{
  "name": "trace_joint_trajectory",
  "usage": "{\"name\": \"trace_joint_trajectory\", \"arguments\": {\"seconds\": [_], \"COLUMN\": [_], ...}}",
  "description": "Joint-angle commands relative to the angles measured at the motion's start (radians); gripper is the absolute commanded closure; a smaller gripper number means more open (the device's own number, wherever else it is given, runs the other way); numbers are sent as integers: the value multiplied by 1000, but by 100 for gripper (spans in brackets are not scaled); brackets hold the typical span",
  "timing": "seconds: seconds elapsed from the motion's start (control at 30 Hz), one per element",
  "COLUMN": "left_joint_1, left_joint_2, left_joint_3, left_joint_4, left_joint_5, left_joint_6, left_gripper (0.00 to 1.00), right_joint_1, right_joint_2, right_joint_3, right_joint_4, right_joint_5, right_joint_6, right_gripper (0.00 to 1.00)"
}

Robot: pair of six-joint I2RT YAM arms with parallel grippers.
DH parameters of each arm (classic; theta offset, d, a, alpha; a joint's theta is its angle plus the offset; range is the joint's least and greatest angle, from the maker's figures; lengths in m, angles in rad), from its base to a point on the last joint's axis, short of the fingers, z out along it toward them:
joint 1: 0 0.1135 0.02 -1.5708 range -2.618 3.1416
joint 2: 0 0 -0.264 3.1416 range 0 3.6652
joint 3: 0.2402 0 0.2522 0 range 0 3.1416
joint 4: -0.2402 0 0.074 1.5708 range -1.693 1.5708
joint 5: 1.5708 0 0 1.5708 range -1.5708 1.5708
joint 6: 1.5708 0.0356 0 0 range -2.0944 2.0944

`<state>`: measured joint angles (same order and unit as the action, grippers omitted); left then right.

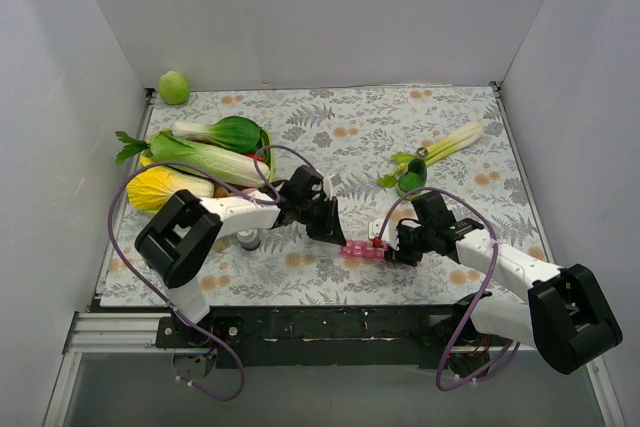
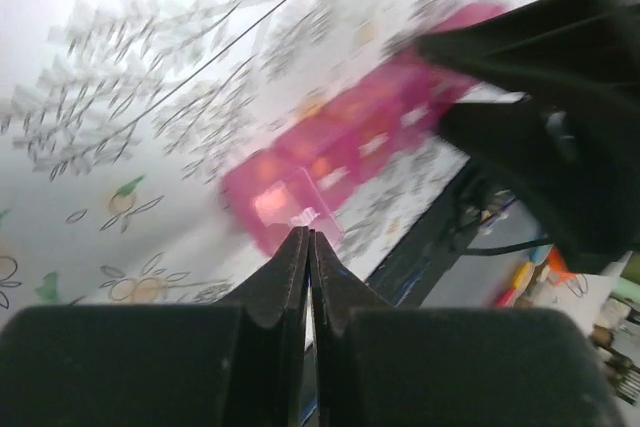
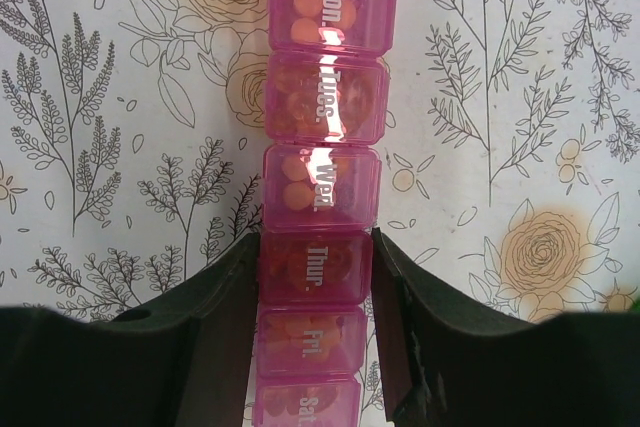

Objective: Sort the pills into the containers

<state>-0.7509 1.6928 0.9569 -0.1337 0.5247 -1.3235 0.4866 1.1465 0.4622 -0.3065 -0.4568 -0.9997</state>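
The pink pill organizer point(image 1: 362, 250) lies on the floral cloth near the front edge. In the right wrist view its lids point(image 3: 322, 117) read Mon. to Sat., all down, with orange pills point(image 3: 305, 15) showing through. My right gripper point(image 3: 315, 282) is shut on the strip, one finger on each long side at the Thur. and Fri. compartments; it also shows in the top view point(image 1: 392, 247). My left gripper point(image 2: 308, 239) is shut with nothing seen between its tips, which hover just off the organizer's near end point(image 2: 285, 197). In the top view it point(image 1: 332, 230) sits left of the strip.
A green tray point(image 1: 266, 147) of vegetables with bok choy point(image 1: 205, 155) and a yellow corn cob point(image 1: 160, 187) is at the left. A green ball point(image 1: 174, 87) sits at the back left. A small dark jar point(image 1: 248, 239) stands under the left arm. A green bottle point(image 1: 412, 179) and a leek point(image 1: 450, 145) lie to the right.
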Motion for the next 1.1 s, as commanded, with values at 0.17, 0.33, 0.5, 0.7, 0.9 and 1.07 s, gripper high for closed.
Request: {"name": "trace_joint_trajectory", "arguments": {"seconds": [0.17, 0.33, 0.5, 0.7, 0.9, 1.07], "left_joint_1": [-36, -36, -36, -34, -30, -2], "left_joint_2": [145, 55, -86, -241, -478, -729], "left_joint_3": [-67, -38, -14, -3, 42, 52], "left_joint_4": [-40, -46, -98, -150, -205, -204], "left_joint_5": [-43, -14, -14, -122, -343, -560], "left_joint_6": [1, -2, 9, 23, 96, 129], "left_gripper": [100, 100, 98, 89, 44, 2], "right_joint_1": [6, 6, 6, 4, 4, -5], "right_joint_2": [32, 16, 25, 26, -57, -106], "right_joint_3": [-36, -46, -42, 35, 174, 395], "right_joint_4": [-40, -51, -52, -101, -198, -333], "right_joint_5": [86, 89, 90, 63, 44, 38], "right_joint_6": [6, 1, 1, 30, 73, 192], "right_gripper": [76, 76, 69, 18, 6, 4]}}
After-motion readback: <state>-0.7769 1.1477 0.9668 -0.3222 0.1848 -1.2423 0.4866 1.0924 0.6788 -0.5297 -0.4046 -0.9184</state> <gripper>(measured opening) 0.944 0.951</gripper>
